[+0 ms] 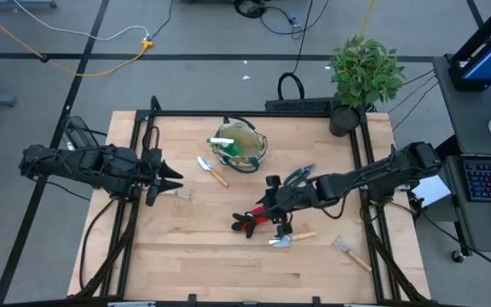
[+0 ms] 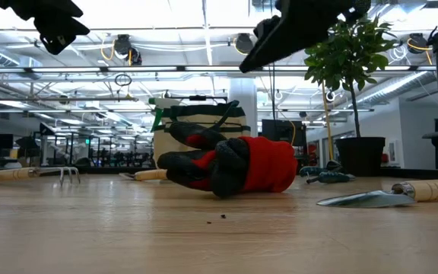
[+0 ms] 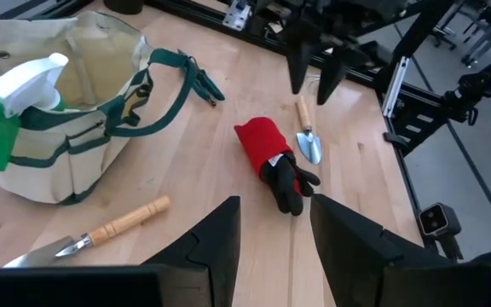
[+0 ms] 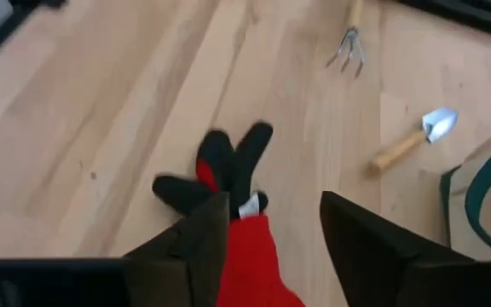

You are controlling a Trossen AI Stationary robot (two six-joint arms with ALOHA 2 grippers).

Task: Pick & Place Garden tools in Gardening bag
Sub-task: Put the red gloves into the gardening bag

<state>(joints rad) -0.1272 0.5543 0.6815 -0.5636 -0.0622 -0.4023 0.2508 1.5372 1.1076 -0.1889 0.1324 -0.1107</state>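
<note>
A: Starting at your left, what is that arm doing?

B: Your left gripper (image 1: pixel 173 181) waits at the table's left side with fingers spread and nothing between them. Just beside it lies a small hand rake (image 1: pixel 183 195). Next over, a wooden-handled trowel (image 1: pixel 212 170) lies near the gardening bag (image 1: pixel 241 145), which stands at the back centre with a green-and-white spray bottle (image 1: pixel 222 142) already inside.

A: And the step in hand?

B: I judge it's the pick of the red-black glove (image 1: pixel 252 222). Your right gripper (image 4: pixel 267 223) hovers above the glove's red cuff, jaws parted, gripping nothing.

A: How do I do it well?

B: Come straight down so the fingers straddle the cuff, not the floppy black fingers (image 4: pixel 228 162), then pinch the fabric firmly before lifting. Soft cloth may slip, so take a full bite.

A: Anything nearby to mind?

B: A second trowel (image 1: pixel 290 239) lies just beside the glove; keep clear of it. Further right sit the pruning shears (image 1: pixel 299 176) and another wooden-handled tool (image 1: pixel 351 252), then the potted plant (image 1: pixel 363 72)
</note>
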